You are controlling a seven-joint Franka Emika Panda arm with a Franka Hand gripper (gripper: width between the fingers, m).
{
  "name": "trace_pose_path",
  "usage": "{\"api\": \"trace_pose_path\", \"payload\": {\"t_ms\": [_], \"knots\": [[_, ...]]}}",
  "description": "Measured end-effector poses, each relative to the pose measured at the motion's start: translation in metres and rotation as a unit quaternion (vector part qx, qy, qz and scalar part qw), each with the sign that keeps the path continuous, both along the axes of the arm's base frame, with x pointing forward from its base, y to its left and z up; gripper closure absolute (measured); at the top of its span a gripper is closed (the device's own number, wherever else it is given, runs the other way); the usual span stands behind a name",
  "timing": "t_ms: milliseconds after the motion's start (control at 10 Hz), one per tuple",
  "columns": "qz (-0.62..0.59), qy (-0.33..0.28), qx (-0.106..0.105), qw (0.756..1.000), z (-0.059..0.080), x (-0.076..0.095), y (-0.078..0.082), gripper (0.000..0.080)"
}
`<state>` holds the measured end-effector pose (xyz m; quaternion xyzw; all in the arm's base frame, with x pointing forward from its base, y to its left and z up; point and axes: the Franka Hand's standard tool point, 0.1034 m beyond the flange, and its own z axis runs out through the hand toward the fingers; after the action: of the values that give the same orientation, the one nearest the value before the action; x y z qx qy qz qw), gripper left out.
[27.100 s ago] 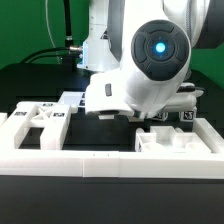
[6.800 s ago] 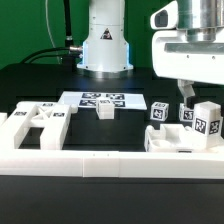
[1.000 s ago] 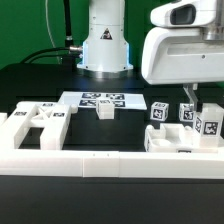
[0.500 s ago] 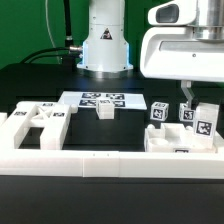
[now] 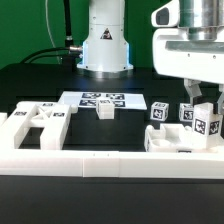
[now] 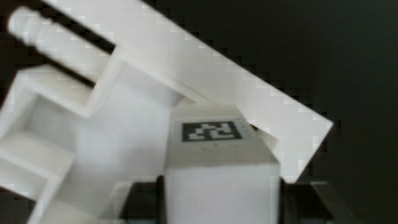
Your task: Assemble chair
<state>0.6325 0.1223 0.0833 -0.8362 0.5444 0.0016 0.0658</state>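
Black table [image 5: 35, 80], exterior view only; wrist view shows fingers [image 6: 306, 205] clasping leg [image 6: 214, 165].

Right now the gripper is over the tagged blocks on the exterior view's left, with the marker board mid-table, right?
No: the exterior view shows the gripper over the tagged blocks on its right, not left; the marker board is mid-table.

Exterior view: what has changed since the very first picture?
The arm swung from the middle to the exterior view's right, where its fingers now grip a white tagged square plastic leg. The white slotted plastic panel and marker board stayed put.
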Motion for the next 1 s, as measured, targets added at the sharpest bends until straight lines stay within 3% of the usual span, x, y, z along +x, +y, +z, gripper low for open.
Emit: {"api": "trace_pose_path", "payload": {"t_ms": [300, 500, 800, 1000], "knots": [[-0.015, 0.003, -0.001, 1.0, 0.0, 0.0, 0.001, 0.0514], [0.029, 0.023, -0.003, 0.999, 0.003, -0.002, 0.007, 0.02], [0.152, 0.008, -0.007, 0.988, 0.005, 0.0, 0.01, 0.0153], [0.268, -0.005, -0.014, 0.963, 0.005, 0.0, 0.008, 0.0151]]}}
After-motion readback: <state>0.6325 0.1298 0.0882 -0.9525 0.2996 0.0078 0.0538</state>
